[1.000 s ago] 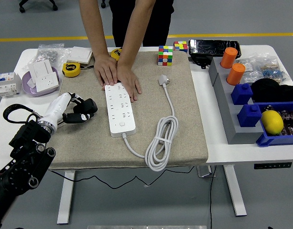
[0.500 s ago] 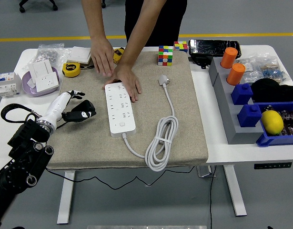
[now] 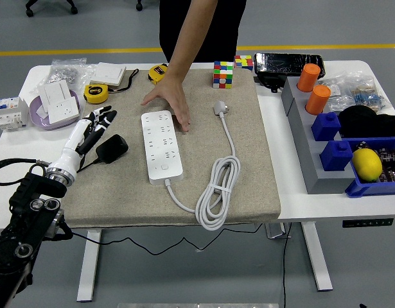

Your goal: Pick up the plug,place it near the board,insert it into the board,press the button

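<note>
A black plug point(image 3: 112, 147) lies on the beige mat point(image 3: 248, 167), left of the white power strip point(image 3: 162, 146). My left hand point(image 3: 96, 122) has white and black fingers spread open. It holds nothing and sits just up and left of the plug. A person at the far side holds one hand point(image 3: 173, 101) just beyond the far end of the strip. The strip's white cord point(image 3: 216, 192) lies coiled to its right and ends in a white plug point(image 3: 221, 108). My right arm is out of view.
A purple bowl with a white socket point(image 3: 54, 106), two yellow tape measures point(image 3: 94, 94) and a breaker point(image 3: 9, 112) sit at the left. Colour cubes point(image 3: 223, 74) stand at the mat's far edge. Orange cups point(image 3: 313, 86), blue bins point(image 3: 364, 167) and a lemon point(image 3: 367, 163) fill the right.
My left hand has let go of the black plug and drawn back up and left, fingers spread. The person has lifted one hand away; the other has come off the strip too.
</note>
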Robot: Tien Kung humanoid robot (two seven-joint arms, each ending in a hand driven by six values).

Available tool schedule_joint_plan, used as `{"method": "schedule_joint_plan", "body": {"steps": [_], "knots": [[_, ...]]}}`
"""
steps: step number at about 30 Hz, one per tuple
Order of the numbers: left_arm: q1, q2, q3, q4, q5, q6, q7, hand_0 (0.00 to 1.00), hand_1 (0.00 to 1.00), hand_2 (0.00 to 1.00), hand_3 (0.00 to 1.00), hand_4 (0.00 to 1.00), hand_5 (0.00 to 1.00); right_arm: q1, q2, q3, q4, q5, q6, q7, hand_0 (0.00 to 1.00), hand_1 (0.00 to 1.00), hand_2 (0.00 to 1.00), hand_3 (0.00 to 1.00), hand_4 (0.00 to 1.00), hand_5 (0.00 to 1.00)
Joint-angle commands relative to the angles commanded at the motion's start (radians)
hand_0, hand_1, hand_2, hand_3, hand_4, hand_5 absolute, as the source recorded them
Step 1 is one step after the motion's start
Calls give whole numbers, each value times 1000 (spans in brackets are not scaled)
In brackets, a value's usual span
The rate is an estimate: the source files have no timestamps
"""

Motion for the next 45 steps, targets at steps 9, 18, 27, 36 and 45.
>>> {"method": "schedule_joint_plan", "body": {"steps": [9, 18, 27, 36, 45], "knots": [[71, -16, -124, -130, -377, 11, -53, 941, 933, 903, 889, 998, 998, 1, 6, -8, 0, -4, 4, -1, 828, 759, 756, 784, 998, 848], [145, -45, -167, -284, -466, 63, -57, 820, 809, 786, 785, 998, 998, -3, 12, -34, 0, -6, 8, 3, 828, 759, 755, 784, 998, 846], [215, -44, -141, -326, -336, 92, -41, 807, 799, 779, 777, 998, 998, -23, 13, -34, 0, -27, 13, 6, 828, 760, 755, 786, 998, 843], [223, -36, -113, -324, -297, 96, -32, 798, 795, 779, 776, 998, 998, -32, 5, -37, 0, -33, 19, 9, 829, 760, 755, 786, 998, 836], [254, -18, -96, -325, -266, 103, -26, 797, 796, 779, 775, 998, 998, -42, 8, -36, 0, -45, 20, 9, 829, 760, 755, 787, 998, 837]]}}
